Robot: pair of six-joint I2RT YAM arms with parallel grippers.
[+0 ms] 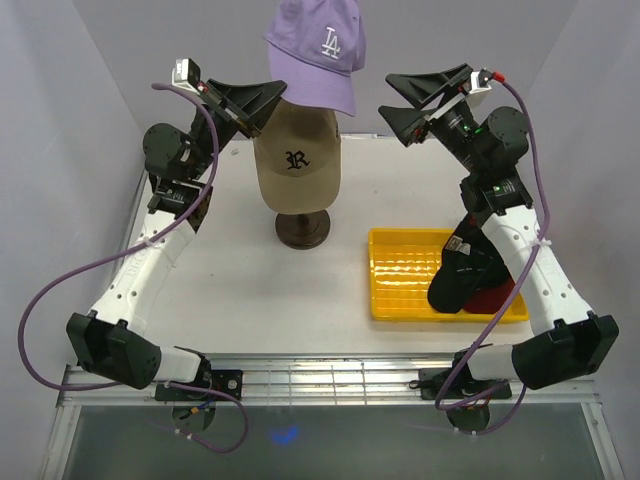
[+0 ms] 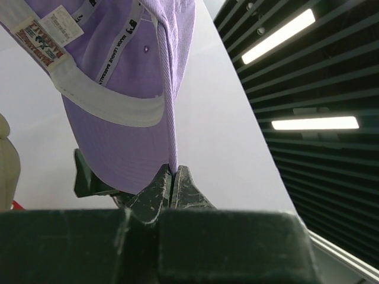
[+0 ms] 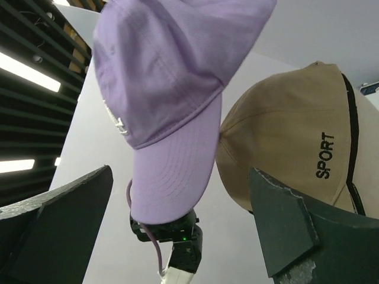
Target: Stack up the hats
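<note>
The left jaws, on the left arm [image 1: 150,260], are pressed together on the left edge of the lavender cap's brim. The wrist view shows the cloth pinched between them. The right jaws, on the right arm [image 1: 530,270], are spread wide apart and hold nothing. They point at the lavender cap's brim from the right but do not touch it. The lavender cap hangs in the air right above the tan cap [image 1: 297,160]. From side to side it runs from the left jaws toward the right jaws, with the brim tipped down. The brim is just beside the top of the tan cap, and I cannot tell if they touch. The tan cap sits on a head form on a dark stand [image 1: 303,228]. Only the left jaws hold the lavender cap, so I think the right jaws have to grip the brim's right side next, before both arms lower it onto the tan cap. To the right of the tan cap, a yellow tray [image 1: 385,300] lies on the counter [image 1: 240,290]. A black cap [image 1: 462,270] and a red cap [image 1: 495,297] lie in it, waiting their turn.
</note>
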